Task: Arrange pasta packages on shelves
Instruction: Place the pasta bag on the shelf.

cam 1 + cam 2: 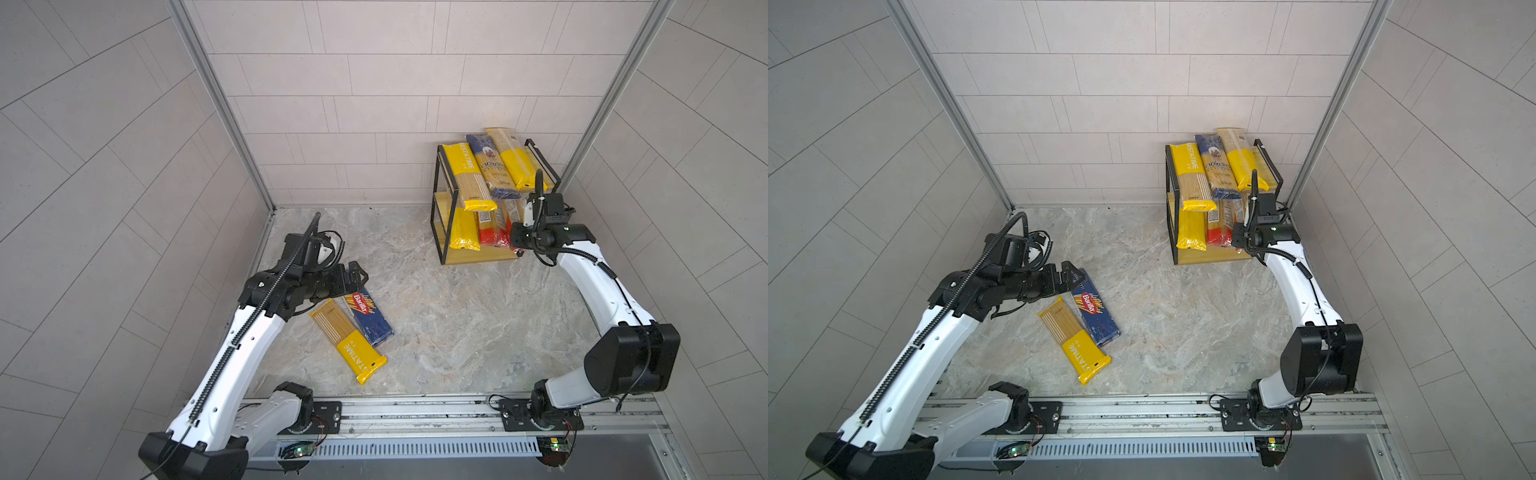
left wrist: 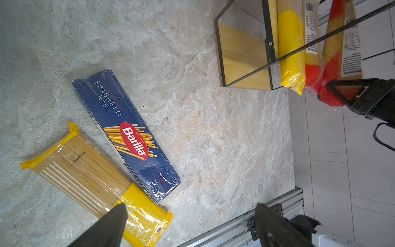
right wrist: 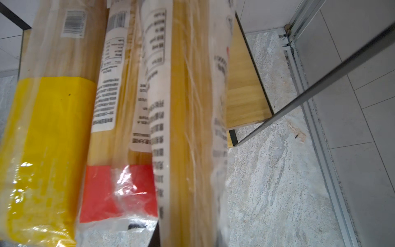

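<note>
The left claw (image 1: 358, 276) hangs wide open over a yellow pack (image 1: 345, 338) and a blue pack (image 1: 370, 318) lying together on the table (image 1: 457, 332), while the right claw (image 2: 339, 88) pinches a red-ended pack (image 2: 330, 70) low in the rack (image 1: 478, 257).

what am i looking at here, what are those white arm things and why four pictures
Those are two white robot arms mounted on a rail at a marble-look table. Two pictures look down from overhead. The other two come from a camera on each arm's wrist. On the table lie a blue Barilla pack and a yellow PASTATIME pack, side by side. The left gripper hangs open by them, holding nothing. The right gripper is shut on a red-ended pack at the lower tier of the rack, which carries other packs.
</note>
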